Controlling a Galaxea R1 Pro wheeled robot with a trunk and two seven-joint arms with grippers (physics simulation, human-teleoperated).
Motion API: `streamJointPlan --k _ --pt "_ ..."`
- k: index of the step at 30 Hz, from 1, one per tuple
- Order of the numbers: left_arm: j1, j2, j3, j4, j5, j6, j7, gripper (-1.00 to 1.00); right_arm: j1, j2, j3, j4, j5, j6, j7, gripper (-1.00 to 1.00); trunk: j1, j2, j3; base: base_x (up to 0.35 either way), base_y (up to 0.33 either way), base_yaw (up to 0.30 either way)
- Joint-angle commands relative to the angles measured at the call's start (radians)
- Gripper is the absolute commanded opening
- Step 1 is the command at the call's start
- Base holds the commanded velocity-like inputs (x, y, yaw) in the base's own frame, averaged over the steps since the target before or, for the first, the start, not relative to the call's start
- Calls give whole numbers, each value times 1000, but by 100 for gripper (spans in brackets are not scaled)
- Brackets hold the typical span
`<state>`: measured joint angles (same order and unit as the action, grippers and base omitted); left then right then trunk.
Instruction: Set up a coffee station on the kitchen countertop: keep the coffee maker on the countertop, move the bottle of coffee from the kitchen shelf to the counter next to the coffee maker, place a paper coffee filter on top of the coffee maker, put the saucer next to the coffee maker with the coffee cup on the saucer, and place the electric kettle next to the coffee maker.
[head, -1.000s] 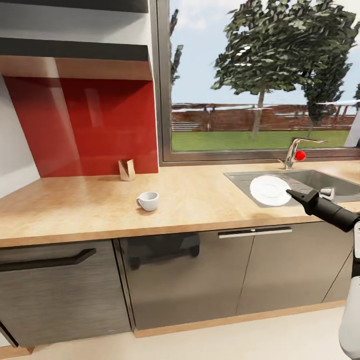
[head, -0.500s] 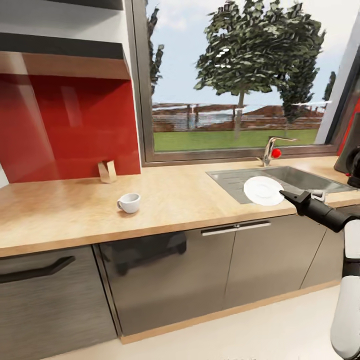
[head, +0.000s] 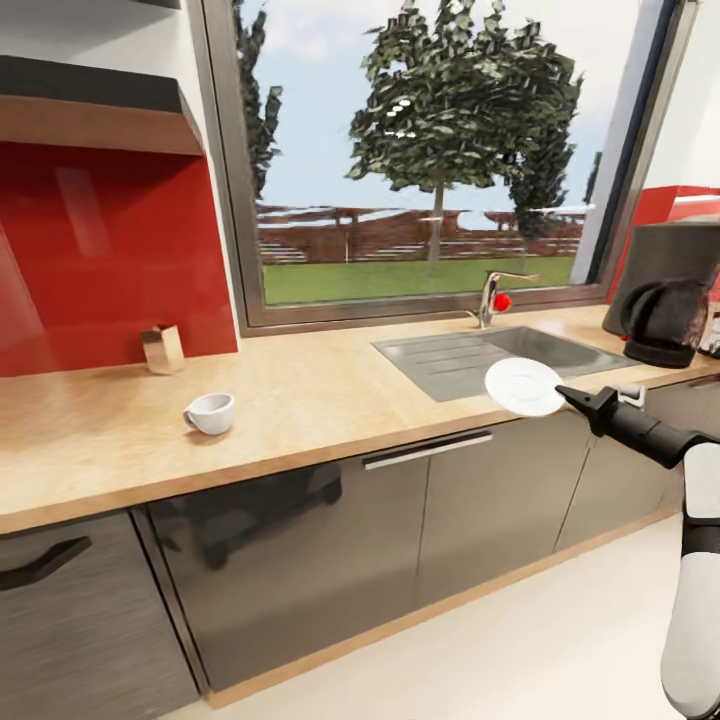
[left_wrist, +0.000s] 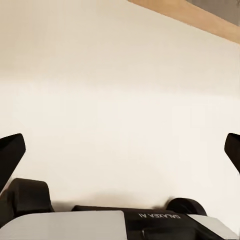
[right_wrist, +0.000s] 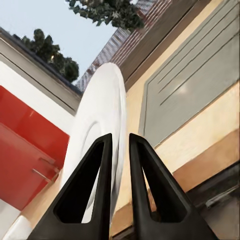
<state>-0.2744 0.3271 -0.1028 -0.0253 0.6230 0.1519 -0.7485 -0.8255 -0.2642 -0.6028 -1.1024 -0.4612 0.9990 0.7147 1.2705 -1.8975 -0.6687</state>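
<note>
The saucer (head: 524, 386) is held on edge by its rim, pinched in the nearly closed right tool (head: 572, 397), out over the worktop (head: 330, 390) front by the sink (head: 470, 358). It is judged thin, stiff, smooth and breakable, so slipping is likely. Free worktop lies before the electric kettle (head: 662, 322). The left tool (left_wrist: 120, 155) is spread wide, empty.

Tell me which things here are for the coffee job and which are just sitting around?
For the job:
- saucer, held in the right pincer
- cup on the countertop
- paper filter by the red wall
- kettle
- coffee maker behind the kettle

Just there:
- sink
- tap
- window
</note>
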Motion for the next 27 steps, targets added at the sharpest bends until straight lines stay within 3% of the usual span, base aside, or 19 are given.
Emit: streamJointPlan --k 1,9,27 --pt "0 0 -6 -1 11 8 -2 100 -1 0 -2 1 1 6 9 -100 0 -1 -1 0 0 -256" --pt "0 0 -2 -1 11 8 0 100 -1 -1 -3 29 1 4 11 -100 0 -1 -1 50 -46 -219" --pt "0 0 0 -2 11 8 1 100 -1 -3 -4 38 3 5 11 -100 0 -1 -1 200 -253 -223"
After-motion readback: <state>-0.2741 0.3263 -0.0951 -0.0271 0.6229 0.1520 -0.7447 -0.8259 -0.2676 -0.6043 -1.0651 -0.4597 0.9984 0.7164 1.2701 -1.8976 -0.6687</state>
